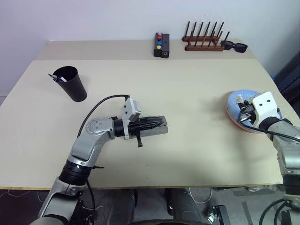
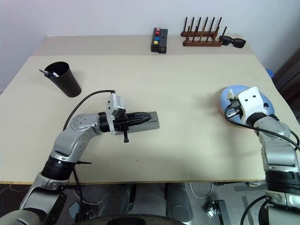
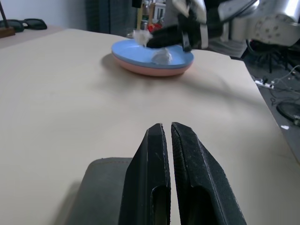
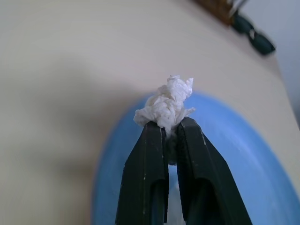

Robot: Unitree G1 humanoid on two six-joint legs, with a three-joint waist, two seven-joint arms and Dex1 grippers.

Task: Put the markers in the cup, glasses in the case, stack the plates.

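Stacking: blue plate (image 1: pixel 243 95) sits on pink plate (image 1: pixel 243 125) at the table's (image 1: pixel 187 93) right edge.
Right gripper (image 4: pixel 171 123): clamped on a crumpled paper wad (image 4: pixel 166 104) above the blue plate.
Left gripper (image 3: pixel 168 129): fingers together, over the grey case (image 1: pixel 157 129).
Cup (image 1: pixel 71 83): far left, at least 2 markers showing inside.

Matte black cup (image 1: pixel 71 83), crumpled paper wad (image 4: pixel 167 104)

Cup (image 1: pixel 71 83) far left, case (image 1: pixel 157 128) at centre, stacked plates (image 2: pixel 234 115) right, rack (image 1: pixel 203 43) behind.
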